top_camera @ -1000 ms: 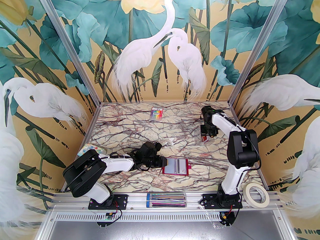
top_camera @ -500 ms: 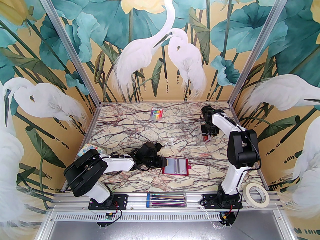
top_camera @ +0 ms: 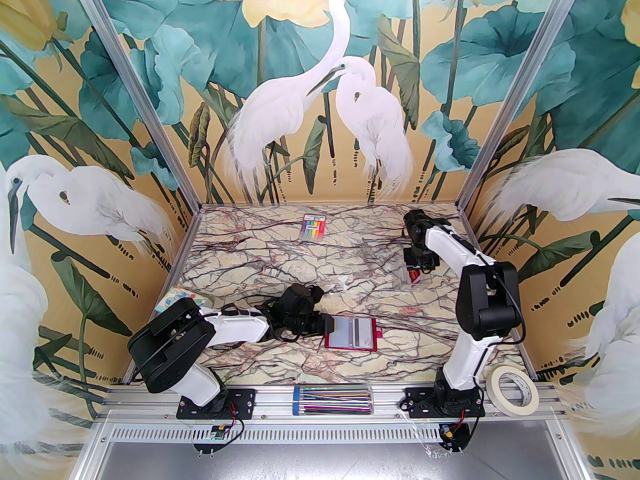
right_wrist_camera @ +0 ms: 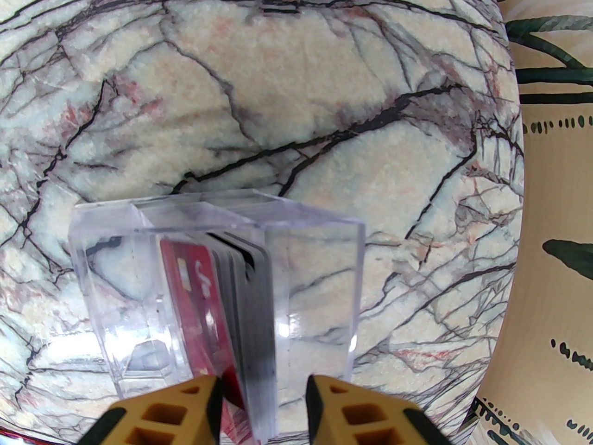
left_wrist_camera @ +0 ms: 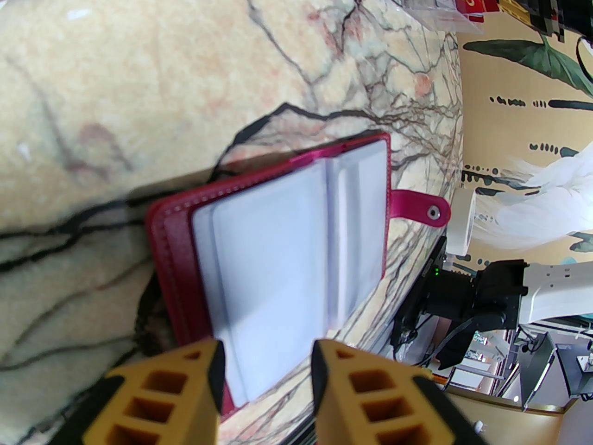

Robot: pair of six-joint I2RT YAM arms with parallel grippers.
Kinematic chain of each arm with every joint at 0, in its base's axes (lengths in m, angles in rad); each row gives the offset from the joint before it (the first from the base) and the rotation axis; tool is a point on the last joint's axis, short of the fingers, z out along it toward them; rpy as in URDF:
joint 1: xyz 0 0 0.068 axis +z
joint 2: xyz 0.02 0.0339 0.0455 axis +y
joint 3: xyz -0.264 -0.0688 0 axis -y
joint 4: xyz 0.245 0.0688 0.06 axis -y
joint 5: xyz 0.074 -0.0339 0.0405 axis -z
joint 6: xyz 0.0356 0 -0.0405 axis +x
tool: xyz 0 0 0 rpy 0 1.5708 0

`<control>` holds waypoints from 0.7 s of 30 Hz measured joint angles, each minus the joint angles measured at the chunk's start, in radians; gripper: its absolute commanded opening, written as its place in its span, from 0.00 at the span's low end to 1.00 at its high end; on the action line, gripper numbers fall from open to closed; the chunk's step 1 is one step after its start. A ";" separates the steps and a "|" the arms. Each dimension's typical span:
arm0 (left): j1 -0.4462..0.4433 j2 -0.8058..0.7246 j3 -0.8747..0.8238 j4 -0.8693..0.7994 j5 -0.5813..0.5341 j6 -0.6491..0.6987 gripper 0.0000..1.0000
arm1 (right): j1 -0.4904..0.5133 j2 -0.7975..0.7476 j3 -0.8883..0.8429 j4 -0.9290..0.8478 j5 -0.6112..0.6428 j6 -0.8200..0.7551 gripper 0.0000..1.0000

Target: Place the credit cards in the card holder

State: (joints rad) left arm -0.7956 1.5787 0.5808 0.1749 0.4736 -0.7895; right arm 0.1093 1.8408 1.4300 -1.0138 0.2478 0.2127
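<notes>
card holder is deep red with pale grey sleeves, tabletop is cream marble with dark and pinkish veins, pack has rainbow stripes, walls teal leaves, white herons

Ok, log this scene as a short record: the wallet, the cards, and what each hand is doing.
holder: small dark red leather-look wallet, lying open, clear sleeves up
cards: stack of thin cards, upright inside small clear plastic box
left hand: straddling wallet's sleeve edge, grip unclear
right hand: straddling card stack in box, grip unclear

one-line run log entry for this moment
left gripper open at card holder edge | right gripper open astride credit cards in clear box
</notes>
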 measured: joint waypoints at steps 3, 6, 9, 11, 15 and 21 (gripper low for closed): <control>0.000 0.000 0.000 0.000 0.000 0.000 0.37 | 0.000 -0.008 0.000 -0.002 0.004 0.000 0.32; 0.000 0.000 0.000 0.000 0.000 0.000 0.37 | 0.000 -0.010 0.000 -0.002 0.004 0.000 0.29; 0.000 0.000 0.000 0.000 0.000 0.000 0.37 | 0.000 -0.010 0.000 -0.004 0.003 0.001 0.25; 0.000 0.000 0.000 0.000 0.000 0.000 0.37 | 0.000 -0.010 0.000 -0.004 0.003 0.001 0.21; 0.000 0.000 0.000 0.000 0.000 0.000 0.37 | 0.000 -0.010 0.000 -0.004 0.000 0.003 0.19; 0.000 0.000 0.000 0.000 0.000 0.000 0.37 | 0.000 -0.010 0.000 -0.004 -0.005 0.003 0.13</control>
State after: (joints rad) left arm -0.7956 1.5787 0.5804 0.1749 0.4736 -0.7891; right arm 0.1093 1.8305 1.4300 -1.0180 0.2424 0.2157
